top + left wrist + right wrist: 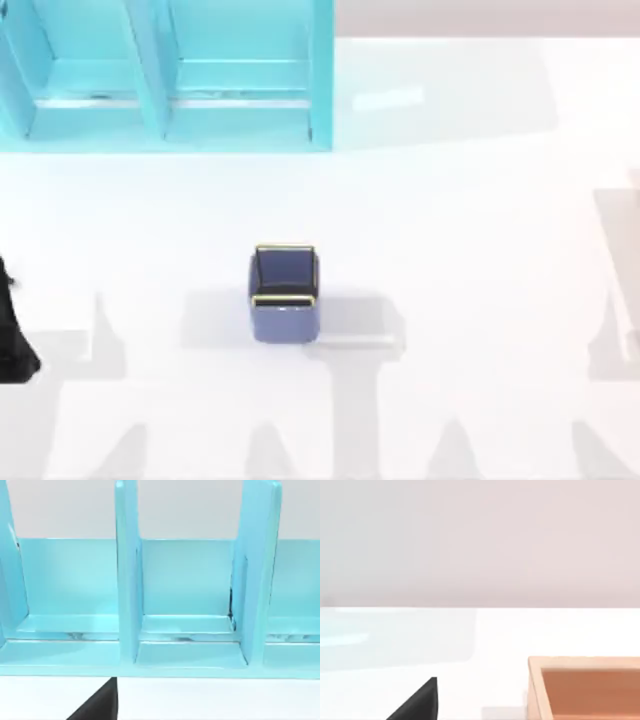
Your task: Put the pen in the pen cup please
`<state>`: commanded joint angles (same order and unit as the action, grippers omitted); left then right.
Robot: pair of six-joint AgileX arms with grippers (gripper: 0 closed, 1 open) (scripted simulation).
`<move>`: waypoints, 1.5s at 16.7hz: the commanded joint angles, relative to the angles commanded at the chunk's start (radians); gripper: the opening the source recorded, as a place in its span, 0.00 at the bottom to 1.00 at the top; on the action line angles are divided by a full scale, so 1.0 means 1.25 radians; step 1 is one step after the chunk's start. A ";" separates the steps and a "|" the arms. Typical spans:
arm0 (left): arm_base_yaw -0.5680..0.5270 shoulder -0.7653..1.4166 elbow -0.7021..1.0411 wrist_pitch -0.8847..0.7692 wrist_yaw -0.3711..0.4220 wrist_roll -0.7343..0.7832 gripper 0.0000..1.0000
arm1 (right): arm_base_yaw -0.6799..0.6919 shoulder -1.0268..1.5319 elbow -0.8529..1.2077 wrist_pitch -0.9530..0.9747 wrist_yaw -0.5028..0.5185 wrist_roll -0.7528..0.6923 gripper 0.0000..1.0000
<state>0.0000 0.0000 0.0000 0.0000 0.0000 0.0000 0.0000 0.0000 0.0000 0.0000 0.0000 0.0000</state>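
Pen cup upright mid-tabletop; pen not located

Pen cup (285, 290) standing upright near the centre of the tabletop (480, 250), mouth up, gold rim level, dark inside showing. Well apart from the turquoise shelf unit (165, 75) at the far left corner. Placed with free space on all sides, so judged reachable from either arm and open for a drop from above.

Pen: cannot tell where it lies. Nothing thin and black on the open tabletop; nothing made out inside the cup from above.

Left arm (15, 330) a dark shape at the left edge, parked. Left wrist view faces the shelf unit's compartments, with one black wedge (97, 702) at the frame edge. Left fingers: opening cannot be told, no hold visible.

Right wrist view: one black wedge (417, 702) and an orange-brown tray (585, 687) on the tabletop. Right fingers: cannot tell either.

Judgement: task at its start; first need is to find the pen.
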 joint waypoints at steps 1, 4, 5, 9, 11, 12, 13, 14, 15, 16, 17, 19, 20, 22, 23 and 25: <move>0.000 0.000 0.000 0.000 0.000 0.000 1.00 | 0.000 0.000 0.000 0.000 0.000 0.000 1.00; 0.019 0.024 0.011 0.002 0.014 -0.017 1.00 | 0.000 0.000 0.000 0.000 0.000 0.000 1.00; 0.037 0.049 0.022 0.006 0.028 -0.033 1.00 | 0.000 0.000 0.000 0.000 0.000 0.000 1.00; 0.131 0.228 0.088 0.034 0.115 -0.139 1.00 | 0.000 0.000 0.000 0.000 0.000 0.000 1.00; 0.175 0.361 0.124 0.050 0.164 -0.199 1.00 | 0.000 0.000 0.000 0.000 0.000 0.000 1.00; 0.196 0.433 0.141 0.057 0.186 -0.227 1.00 | 0.000 0.000 0.000 0.000 0.000 0.000 1.00; 0.217 0.499 0.156 0.064 0.209 -0.254 1.00 | 0.000 0.000 0.000 0.000 0.000 0.000 1.00; 0.237 0.559 0.171 0.069 0.231 -0.281 1.00 | 0.000 0.000 0.000 0.000 0.000 0.000 1.00; 0.256 0.611 0.186 0.075 0.255 -0.308 1.00 | 0.000 0.000 0.000 0.000 0.000 0.000 1.00; 0.275 0.657 0.200 0.080 0.279 -0.335 1.00 | 0.000 0.000 0.000 0.000 0.000 0.000 1.00; 0.294 0.697 0.214 0.084 0.304 -0.362 1.00 | 0.000 0.000 0.000 0.000 0.000 0.000 1.00; 0.334 0.788 0.243 0.094 0.353 -0.414 1.00 | 0.000 0.000 0.000 0.000 0.000 0.000 1.00; 0.352 0.844 0.257 0.099 0.376 -0.437 1.00 | 0.000 0.000 0.000 0.000 0.000 0.000 1.00; 0.389 0.969 0.286 0.110 0.418 -0.484 1.00 | 0.000 0.000 0.000 0.000 0.000 0.000 1.00; 0.410 1.033 0.302 0.117 0.441 -0.510 1.00 | 0.000 0.000 0.000 0.000 0.000 0.000 1.00; 0.459 1.147 0.340 0.133 0.491 -0.569 1.00 | 0.000 0.000 0.000 0.000 0.000 0.000 1.00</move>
<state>0.5736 1.4332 0.4244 0.1659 0.6142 -0.7110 0.0000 0.0000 0.0000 0.0000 0.0000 0.0000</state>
